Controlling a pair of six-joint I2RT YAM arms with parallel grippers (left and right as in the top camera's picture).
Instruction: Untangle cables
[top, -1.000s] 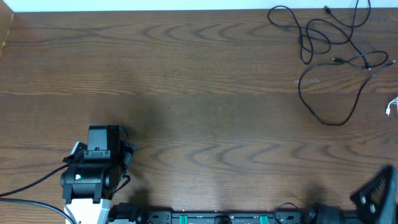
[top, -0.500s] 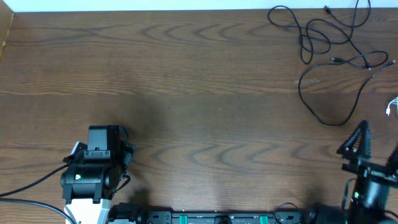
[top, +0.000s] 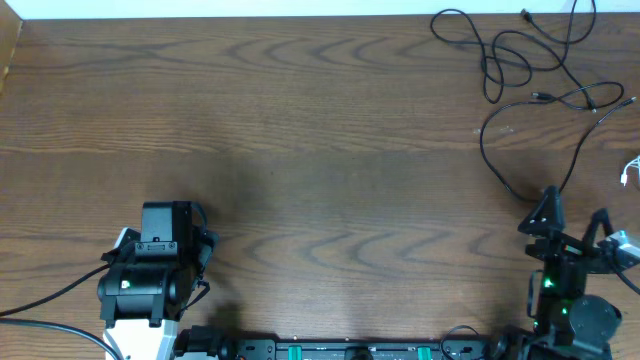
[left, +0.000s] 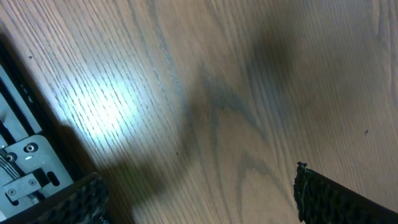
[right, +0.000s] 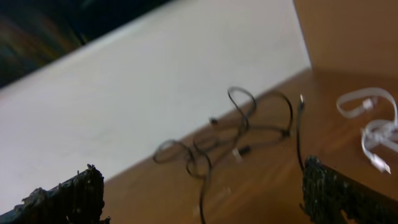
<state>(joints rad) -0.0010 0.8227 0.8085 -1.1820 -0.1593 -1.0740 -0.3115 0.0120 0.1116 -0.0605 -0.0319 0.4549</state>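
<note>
Spread wide and empty, right claw (top: 572, 212) angled toward far right corner; left claw (left: 199, 186) folded low at front edge, likewise spread. Thin black cables (top: 496, 72) looped on wood-grain surface (top: 320, 120).

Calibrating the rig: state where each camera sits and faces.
Overhead: above the table, looking straight down; both arms at its near edge.
Left wrist: on the left gripper, facing the table close up; open fingers show.
Right wrist: on the right gripper, facing the cables across the table; open fingers show.
Shared: overhead and right wrist both see the cables.
</note>
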